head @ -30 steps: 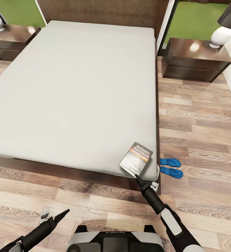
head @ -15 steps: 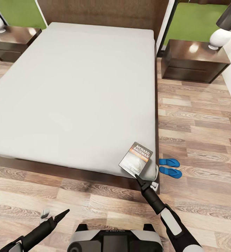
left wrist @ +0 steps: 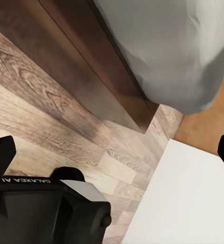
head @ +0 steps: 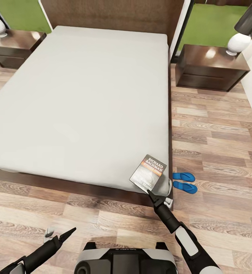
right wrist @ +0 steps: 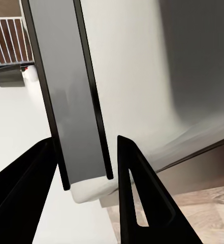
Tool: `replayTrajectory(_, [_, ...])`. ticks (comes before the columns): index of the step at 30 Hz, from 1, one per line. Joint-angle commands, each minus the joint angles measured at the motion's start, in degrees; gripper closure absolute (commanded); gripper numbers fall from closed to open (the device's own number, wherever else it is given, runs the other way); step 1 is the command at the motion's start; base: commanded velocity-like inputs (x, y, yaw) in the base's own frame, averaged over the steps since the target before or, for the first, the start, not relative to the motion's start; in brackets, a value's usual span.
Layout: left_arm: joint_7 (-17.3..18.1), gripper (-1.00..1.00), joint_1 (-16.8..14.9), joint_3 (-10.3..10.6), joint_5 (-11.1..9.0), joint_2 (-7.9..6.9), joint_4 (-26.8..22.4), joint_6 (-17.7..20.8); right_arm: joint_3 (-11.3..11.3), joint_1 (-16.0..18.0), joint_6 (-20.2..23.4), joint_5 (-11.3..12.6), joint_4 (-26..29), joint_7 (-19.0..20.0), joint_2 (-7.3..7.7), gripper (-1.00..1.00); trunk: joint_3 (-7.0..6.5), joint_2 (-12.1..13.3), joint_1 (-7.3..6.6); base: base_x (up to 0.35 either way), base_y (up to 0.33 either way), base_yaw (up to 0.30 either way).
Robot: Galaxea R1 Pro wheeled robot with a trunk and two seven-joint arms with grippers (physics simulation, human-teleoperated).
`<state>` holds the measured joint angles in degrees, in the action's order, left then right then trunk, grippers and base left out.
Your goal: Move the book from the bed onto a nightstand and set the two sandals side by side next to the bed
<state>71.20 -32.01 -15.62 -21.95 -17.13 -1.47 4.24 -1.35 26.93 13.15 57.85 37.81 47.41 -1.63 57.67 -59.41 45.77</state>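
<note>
head view: your right gripper (head: pixel 150 192) sits at the near right corner of the big bed w/ white mattress and dark brown wood frame (head: pixel 80 102). its black tips touch the near edge of the thin dark grey paperback w/ white "richard bachman" lettering and orange band (head: pixel 148 172), which is tilted up at an angle at that corner of the mattress. jaw width can't be read from here. the two bright blue flip-flops (head: pixel 184 181) lie side by side on the wood-plank floor (head: pixel 217 152), just right of the bed's near corner. a low dark brown glossy nightstand (head: pixel 211 66) stands far right w/ a white-based lamp (head: pixel 238 40) on it; a second nightstand (head: pixel 11 47) stands far left of the bed. your left gripper (head: pixel 66 234) hangs low over the floor near the robot's base (head: pixel 124 260), tips seemingly together in a point, holding nothing.

left wrist view: bed frame edge, a rounded mattress corner, plank floor and the base. can't tell jaw state here.

right wrist view: the two black fingers (right wrist: pixel 137 193) stand either side of the book's edge (right wrist: pixel 71 101), seen end-on, narrowly spread around it; can't tell if they actually press it.
</note>
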Motion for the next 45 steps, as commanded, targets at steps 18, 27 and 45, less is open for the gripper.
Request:
replayTrajectory(18, [1.8, -1.0, 0.0, -0.4, 0.5, -0.09, 0.2, -0.9, 0.2, 0.0, 0.6, -0.1, 0.3, 0.2, 0.25, 1.0, -3.21, 7.2, -3.95, 0.0, 0.0, 0.0])
replayTrajectory(27, [1.9, -1.0, 0.0, -0.4, 0.6, -0.09, 0.2, -1.0, 0.2, -0.1, 4.6, -0.2, -0.2, 0.8, 10.83, 1.0, -4.83, 10.8, -5.93, 0.0, 0.0, 0.0])
replayTrajectory(45, [1.9, -1.0, 0.0, 1.0, 1.1, 0.89, -0.1, -0.9, 0.2, -0.1, 12.9, -22.7, -15.9, 23.3, 30.18, 1.0, -8.06, 18.0, -9.88, 0.0, 0.0, 0.0])
